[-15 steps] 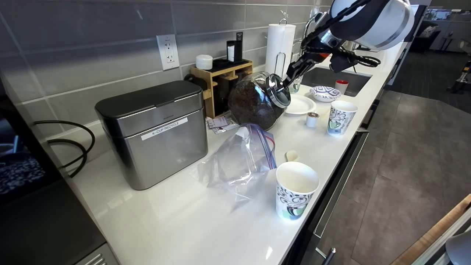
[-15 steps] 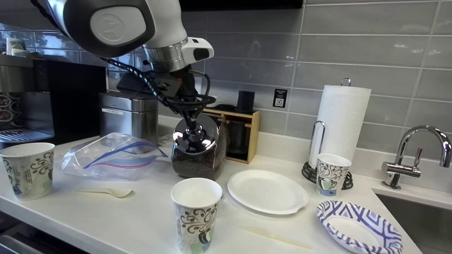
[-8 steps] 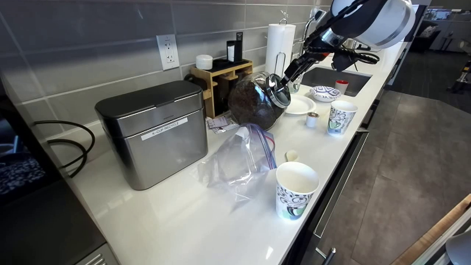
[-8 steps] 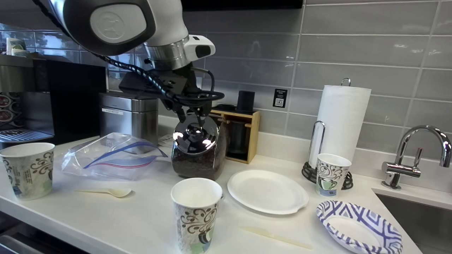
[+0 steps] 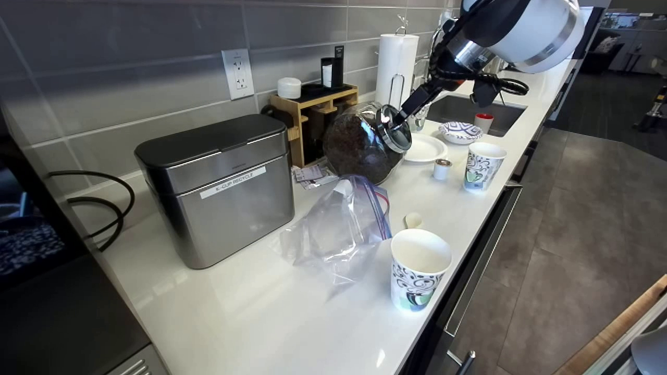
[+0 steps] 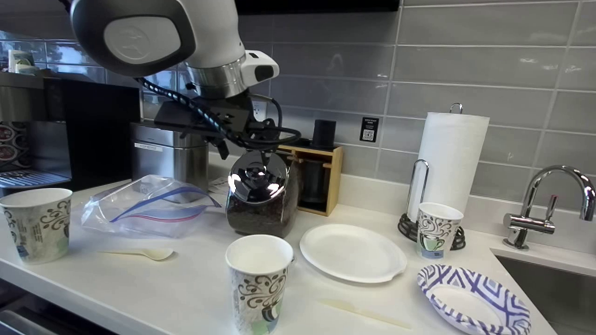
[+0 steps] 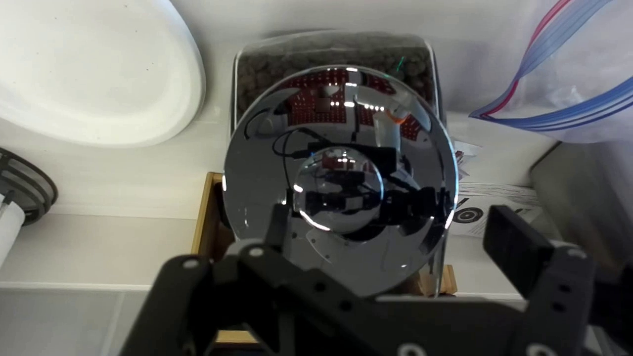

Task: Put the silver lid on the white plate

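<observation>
The shiny silver lid (image 6: 258,179) with its round knob (image 7: 339,190) sits on a tilted square glass jar (image 6: 260,218) with dark contents, seen in all views. My gripper (image 7: 389,220) stands open over it, with nothing held. In the wrist view one finger (image 7: 278,222) is beside the knob, and the opposite finger (image 7: 517,247) lies out past the lid's edge. Whether the nearer finger touches the lid I cannot tell. A round white plate (image 6: 353,253) lies bare on the counter beside the jar, also visible in the wrist view (image 7: 94,69).
A wooden rack (image 6: 333,181) stands behind the jar. Around it are a clear plastic bag (image 6: 153,209), a steel bin (image 5: 234,203), paper cups (image 6: 258,284), a patterned bowl (image 6: 475,298), a plastic spoon (image 6: 153,253), a knife (image 6: 363,314) and a paper towel roll (image 6: 451,163).
The gripper's fingers were close together at the lid's knob a second ago and have spread wide apart. The arm has shifted slightly. Lid, jar and plate look unmoved.
</observation>
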### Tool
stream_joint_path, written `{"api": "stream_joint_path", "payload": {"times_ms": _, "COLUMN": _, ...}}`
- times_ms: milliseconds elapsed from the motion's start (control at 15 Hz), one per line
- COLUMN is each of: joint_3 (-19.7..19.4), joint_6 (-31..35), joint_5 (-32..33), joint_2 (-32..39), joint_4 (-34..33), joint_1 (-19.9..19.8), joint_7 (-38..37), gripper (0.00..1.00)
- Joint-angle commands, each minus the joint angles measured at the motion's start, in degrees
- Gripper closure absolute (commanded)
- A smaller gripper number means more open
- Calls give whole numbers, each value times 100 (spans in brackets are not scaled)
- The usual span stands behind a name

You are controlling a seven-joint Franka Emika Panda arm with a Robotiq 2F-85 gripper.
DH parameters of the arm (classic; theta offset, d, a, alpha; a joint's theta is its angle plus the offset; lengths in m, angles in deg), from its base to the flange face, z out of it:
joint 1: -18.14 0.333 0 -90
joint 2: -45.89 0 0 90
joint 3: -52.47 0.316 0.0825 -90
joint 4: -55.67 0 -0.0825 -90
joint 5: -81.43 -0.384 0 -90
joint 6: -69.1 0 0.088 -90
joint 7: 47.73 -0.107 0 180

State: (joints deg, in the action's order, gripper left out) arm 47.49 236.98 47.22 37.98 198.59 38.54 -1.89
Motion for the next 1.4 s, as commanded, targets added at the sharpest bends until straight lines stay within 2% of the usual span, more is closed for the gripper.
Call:
{"api": "stream_joint_path", "payload": {"times_ms": 0, "joint_3": -138, "joint_6": -33, "joint_5": -368, "joint_2": 91, "joint_4": -29, "joint_1": 121, "joint_7": 532, "gripper": 0}}
{"api": "stream_joint_path", "payload": {"times_ms": 733, "joint_3": -220, "joint_6": 42, "joint_5": -906, "joint_2": 379, "joint_4": -173, "joint_1": 84, "joint_7": 1122, "gripper": 0}}
{"api": "stream_joint_path", "payload": {"times_ms": 800, "joint_3": -223, "joint_6": 43, "joint_5": -926, "joint_2": 405, "joint_4": -184, "joint_1": 76, "joint_7": 1144, "gripper": 9}}
{"api": "stream_joint_path", "payload": {"times_ms": 867, "joint_3": -228, "joint_6": 27, "joint_5": -955, "joint_2": 420, "joint_4": -195, "joint_1": 75, "joint_7": 1179, "gripper": 26}}
{"api": "stream_joint_path", "payload": {"times_ms": 1333, "joint_3": -226, "joint_6": -17, "joint_5": -1160, "joint_2": 498, "joint_4": -279, "joint_1": 63, "joint_7": 1403, "gripper": 79}}
